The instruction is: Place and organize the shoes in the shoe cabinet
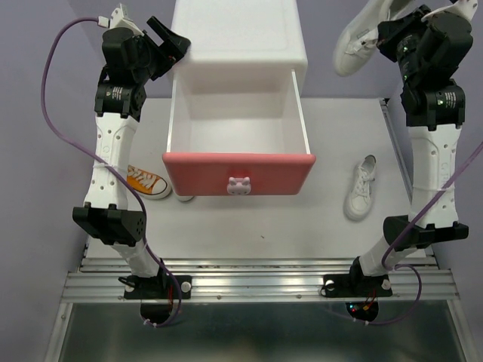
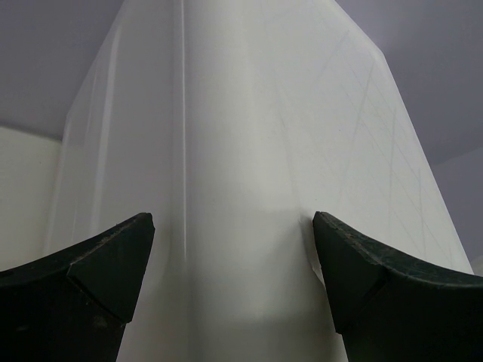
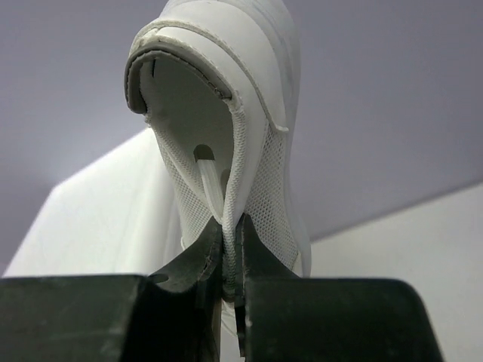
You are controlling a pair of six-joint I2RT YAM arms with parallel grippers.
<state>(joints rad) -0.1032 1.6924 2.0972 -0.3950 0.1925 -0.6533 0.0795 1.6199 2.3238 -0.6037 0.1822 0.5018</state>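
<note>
Right pincer, raised at the far right of the scene, is clamped together on the mesh lining at the opening of an all-white lace-up sneaker. The shoe is held in the air, to the right of the small white boxy shoe cabinet and apart from it. In the right wrist view its heel opening faces the camera and a white lace shows inside. Left pincer sits at the cabinet's near-left corner with its jaws standing wide apart. In the left wrist view a vertical edge of the cabinet's white wall fills the space between the dark fingers; whether they touch it cannot be told. The cabinet's drawer with the salmon-pink front is pulled out toward the near edge, its pale bunny-shaped knob at the middle of the front. A second all-white sneaker lies sole-down on the pale table, to the right of the drawer and apart from it, toe toward the near side. An orange canvas sneaker with a white sole lies just left of the drawer front, partly hidden behind the left arm.
</note>
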